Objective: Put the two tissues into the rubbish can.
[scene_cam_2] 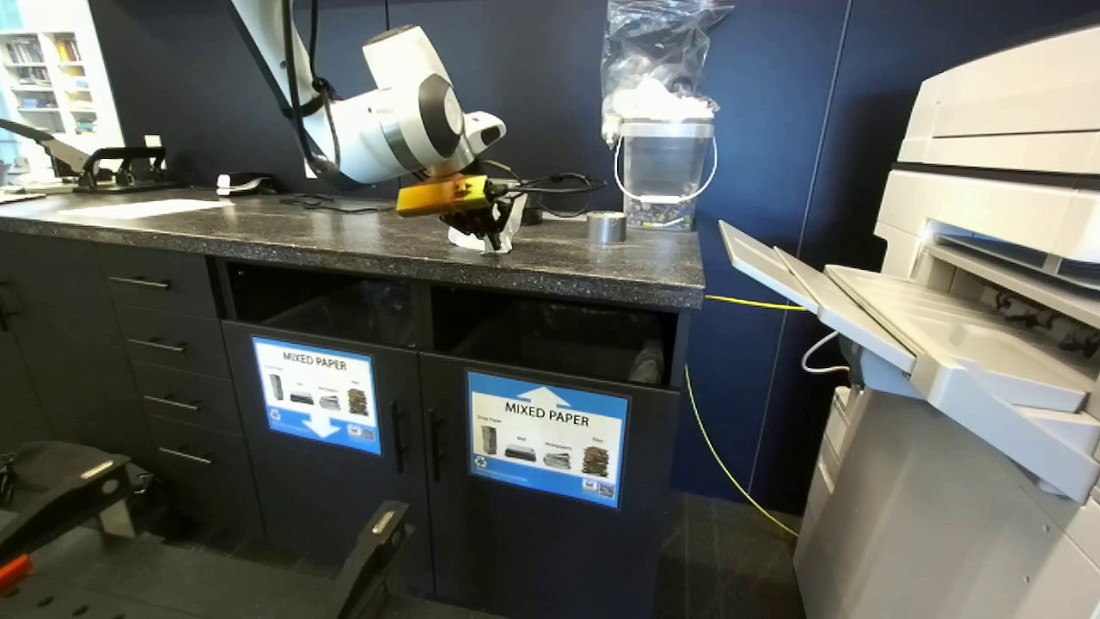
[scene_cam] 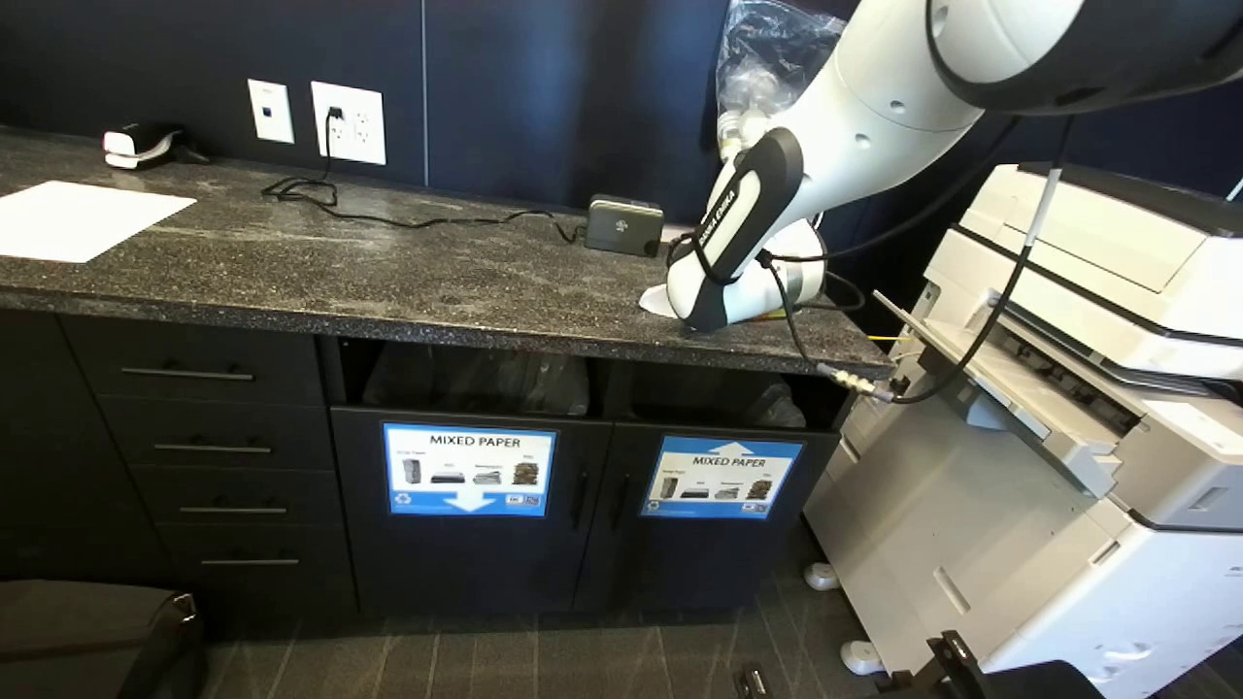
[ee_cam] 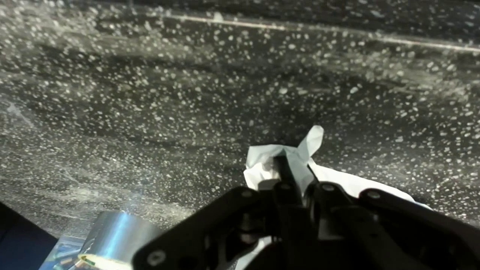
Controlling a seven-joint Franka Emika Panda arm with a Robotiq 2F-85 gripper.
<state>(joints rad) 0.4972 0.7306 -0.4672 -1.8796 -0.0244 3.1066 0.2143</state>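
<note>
At the right end of the bench (scene_cam_2: 567,258), a silver tape roll (scene_cam_2: 607,229) stands nearer than a clear bucket (scene_cam_2: 666,163) and just left of it; both are right of the gripper (ee_cam: 298,174). A dark box (scene_cam: 623,229) sits beyond it, far side. Below the near edge are two bin slots (scene_cam_2: 550,335), each signed MIXED PAPER. Crumpled white tissue (ee_cam: 300,159) bunches between and around the fingertips (ee_cam: 285,172); whether one wad or two, I cannot tell. The fingers are nearly together, pinching it.
</note>
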